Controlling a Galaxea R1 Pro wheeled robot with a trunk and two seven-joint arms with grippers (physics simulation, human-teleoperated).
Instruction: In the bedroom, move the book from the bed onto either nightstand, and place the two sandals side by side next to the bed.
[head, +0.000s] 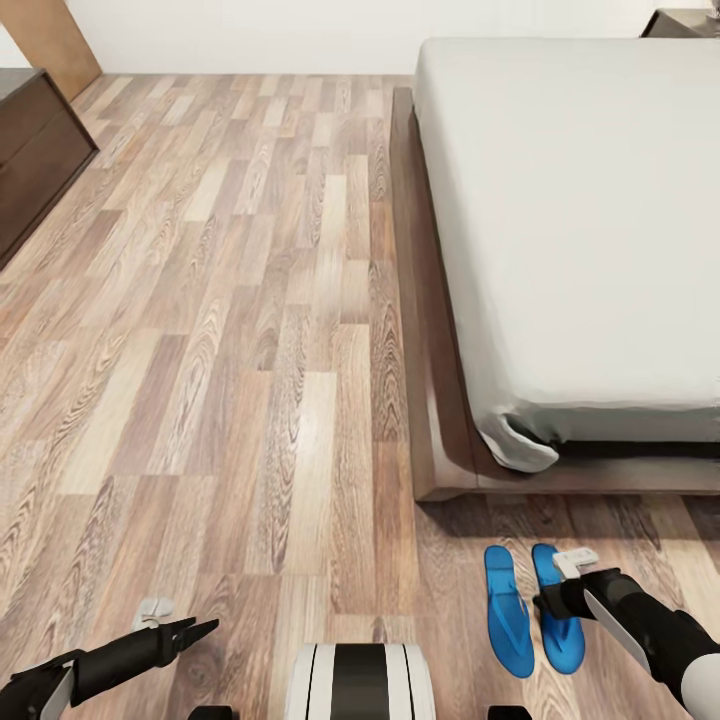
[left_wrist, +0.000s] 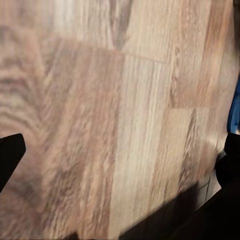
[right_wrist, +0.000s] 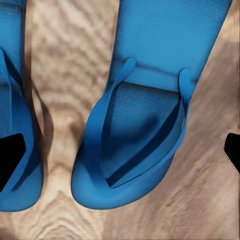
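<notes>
Plank floor (head: 250, 350), left gripper (head: 205, 630) low over bare boards, closure unclear. Two sandals (head: 508, 610) side by side at bed (head: 580, 220) foot; right gripper (right_wrist: 120, 150) spread wide above one, holding nothing. Lift straight up, don't nudge the pair

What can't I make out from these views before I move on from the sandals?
- Book: not on the stretch of mattress the head view covers; the right edge cuts the bed off.
- Nightstand: just a corner, cropped at the top edge.
- Right sandal: middle hidden by the right pincer in the head view.
- Left pincer: open or shut is unclear; the left wrist view is blurred.
</notes>
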